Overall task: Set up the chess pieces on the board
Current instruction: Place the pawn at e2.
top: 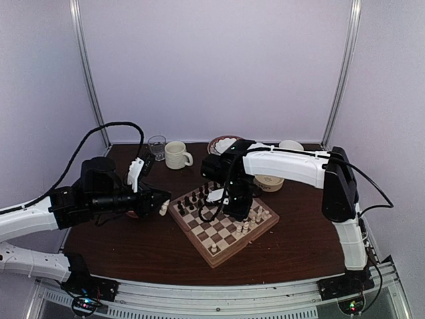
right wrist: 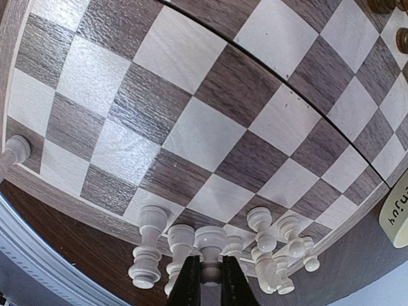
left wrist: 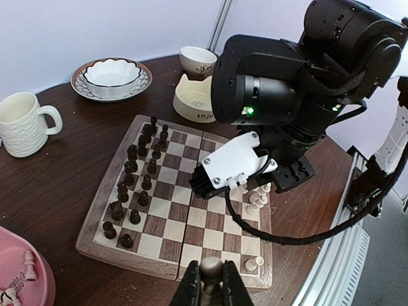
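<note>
Right wrist view: a cream chess piece is pinched in the right pincer, likely for seating on the board (another piece is pinched in the left pincer).

Left arm and right arm: white shells, bulky black joints — black cables trailing off, black left fingers, a green light on the right wrist.

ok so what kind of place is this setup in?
Probably a lab robot test cell, not a home: plain white panel walls on bare aluminium corner posts, a slotted metal mounting rail along the dark brown wooden tabletop, staged props like the checked wooden chessboard.
</note>
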Robot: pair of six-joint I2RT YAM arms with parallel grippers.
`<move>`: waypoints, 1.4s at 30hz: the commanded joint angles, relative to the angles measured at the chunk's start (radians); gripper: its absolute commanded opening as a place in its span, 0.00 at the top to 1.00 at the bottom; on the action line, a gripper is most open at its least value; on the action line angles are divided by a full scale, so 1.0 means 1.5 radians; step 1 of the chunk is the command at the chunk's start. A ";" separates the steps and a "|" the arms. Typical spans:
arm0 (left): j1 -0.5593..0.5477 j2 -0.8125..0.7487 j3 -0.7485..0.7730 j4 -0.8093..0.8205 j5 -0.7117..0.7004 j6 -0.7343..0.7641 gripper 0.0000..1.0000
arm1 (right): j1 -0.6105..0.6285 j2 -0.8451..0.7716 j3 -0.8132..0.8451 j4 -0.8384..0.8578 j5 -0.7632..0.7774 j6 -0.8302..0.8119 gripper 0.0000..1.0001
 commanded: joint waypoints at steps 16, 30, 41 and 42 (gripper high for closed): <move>-0.003 0.003 0.022 0.013 0.000 0.010 1.00 | -0.009 0.033 0.021 0.008 0.020 -0.023 0.91; -0.003 0.008 0.023 0.015 0.008 0.009 1.00 | -0.012 0.055 0.034 0.005 0.016 -0.028 0.88; -0.003 0.008 0.024 0.013 0.010 0.009 1.00 | -0.012 0.048 0.039 0.008 0.025 -0.027 0.66; -0.002 0.008 0.025 0.013 0.010 0.009 1.00 | -0.012 0.048 0.039 0.008 0.024 -0.027 0.66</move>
